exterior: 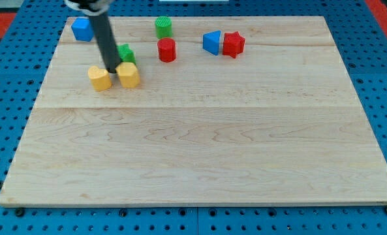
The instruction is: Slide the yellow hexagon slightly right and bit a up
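The yellow hexagon [128, 75] lies at the upper left of the wooden board [200, 130]. A second yellow block [100, 78], heart-like in shape, lies just to its left. My tip [111, 68] is down between the two yellow blocks, at their upper edges, touching or nearly touching the hexagon's left side. The dark rod rises from there to the view's top. A green block [126, 53] sits just above the hexagon, partly behind the rod.
A blue block [82, 29] lies at the top left corner. A green cylinder [163, 27] and a red cylinder [167, 49] stand at top centre. A blue block [211, 42] stands close beside a red star [233, 44] to their right.
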You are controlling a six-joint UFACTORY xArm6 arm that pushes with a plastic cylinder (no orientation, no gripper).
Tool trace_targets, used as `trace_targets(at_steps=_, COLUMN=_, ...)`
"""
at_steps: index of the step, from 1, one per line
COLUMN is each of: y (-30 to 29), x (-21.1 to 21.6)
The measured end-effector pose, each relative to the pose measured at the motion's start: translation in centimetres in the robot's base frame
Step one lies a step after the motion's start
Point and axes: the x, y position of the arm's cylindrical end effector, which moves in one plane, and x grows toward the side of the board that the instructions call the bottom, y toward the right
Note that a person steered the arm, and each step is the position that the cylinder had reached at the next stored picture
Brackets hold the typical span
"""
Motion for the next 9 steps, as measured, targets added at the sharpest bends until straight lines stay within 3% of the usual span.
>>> trace_targets(at_steps=1, y=3.6, x=1.7)
trace_targets(at_steps=3, y=2.0, x=4.8)
trace_targets(at_steps=5, y=12.2, x=3.8)
trace_targets(at_steps=7, y=16.6, x=4.9)
trace_targets(at_steps=8, y=24.0, x=4.9)
trace_targets(at_steps=9, y=27.1, x=1.9)
